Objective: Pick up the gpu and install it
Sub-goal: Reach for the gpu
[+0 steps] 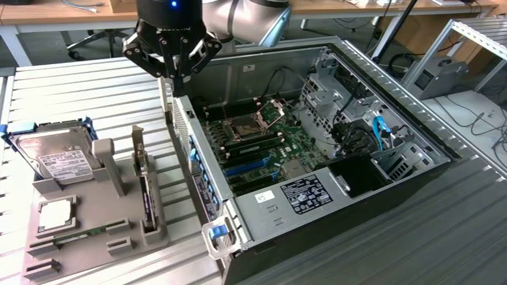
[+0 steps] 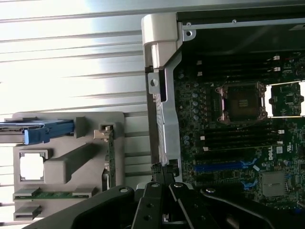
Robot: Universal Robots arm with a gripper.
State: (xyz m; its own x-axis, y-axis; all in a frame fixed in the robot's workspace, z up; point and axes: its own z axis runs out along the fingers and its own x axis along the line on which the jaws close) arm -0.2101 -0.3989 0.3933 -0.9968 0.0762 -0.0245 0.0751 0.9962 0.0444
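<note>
Grey holder point(image 1: 119, 231) stands the gpu point(image 1: 146, 196) on edge, well apart from the gripper point(image 1: 177, 86), closed and empty, above the case point(image 1: 333, 196). Light, stiff, fragile: pinch its top edge.

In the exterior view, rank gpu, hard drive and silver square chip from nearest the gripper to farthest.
From the gripper:
1. gpu, upright in the grey holder.
2. hard drive, toward the exterior view's left.
3. silver square chip, lying before the hard drive.
</note>
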